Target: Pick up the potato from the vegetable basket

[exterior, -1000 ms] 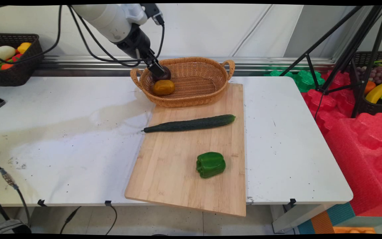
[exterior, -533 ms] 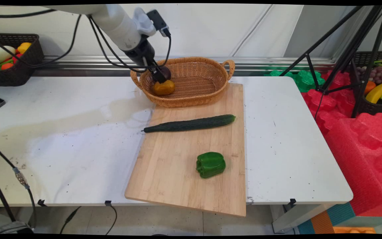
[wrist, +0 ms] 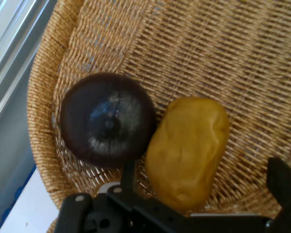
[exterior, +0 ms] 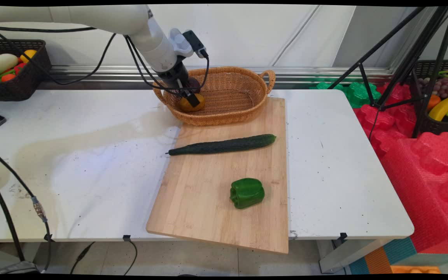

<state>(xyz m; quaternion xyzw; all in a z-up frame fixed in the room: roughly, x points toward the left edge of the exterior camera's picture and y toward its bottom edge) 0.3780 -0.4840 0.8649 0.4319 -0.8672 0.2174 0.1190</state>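
Your black two-finger end effector (exterior: 195, 100) (wrist: 203, 194) hangs released inside the oval woven wicker basket (exterior: 224, 112) (wrist: 242, 48) at the far edge of the white surface (exterior: 72, 155), its fingers (wrist: 283, 182) straddling the yellow-brown oblong potato (exterior: 187, 105) (wrist: 186, 150) without gripping it. A dark purple round fruit (exterior: 194, 83) (wrist: 106, 119) lies touching the potato, against the basket's wall.

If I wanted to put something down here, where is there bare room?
The table left of the board is bare, as is the strip to its right. On the board, room lies between cucumber and pepper. The basket's right half is free; its left end is crowded: gripper, potato, dark fruit.
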